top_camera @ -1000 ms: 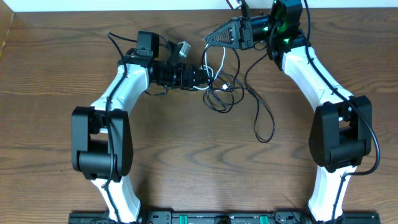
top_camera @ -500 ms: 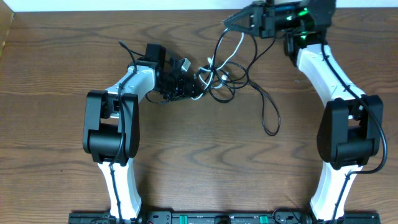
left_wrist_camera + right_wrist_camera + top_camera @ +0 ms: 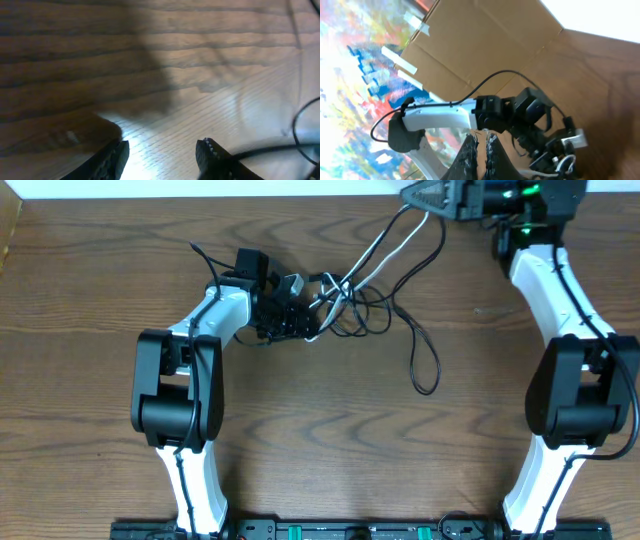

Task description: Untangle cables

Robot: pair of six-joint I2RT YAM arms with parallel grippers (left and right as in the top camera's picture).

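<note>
Wooden surface [image 3: 100,330], from overhead: the left tool [image 3: 305,320] sits at the knot where both cables cross. The right tool [image 3: 408,194], at the far edge, grips the white cable [image 3: 375,250], which runs taut from the knot. The black cable [image 3: 425,365] loops rightward. Left wrist: tips parted over bare wood, black cable [image 3: 270,149] beside one. Right wrist: tips pressed together.

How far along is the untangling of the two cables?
Done: nothing is free yet. In hand: the right end effector, shut on the white cable, holds it stretched from the knot; the left end effector stands open beside it. Left: separating the black cable.
</note>
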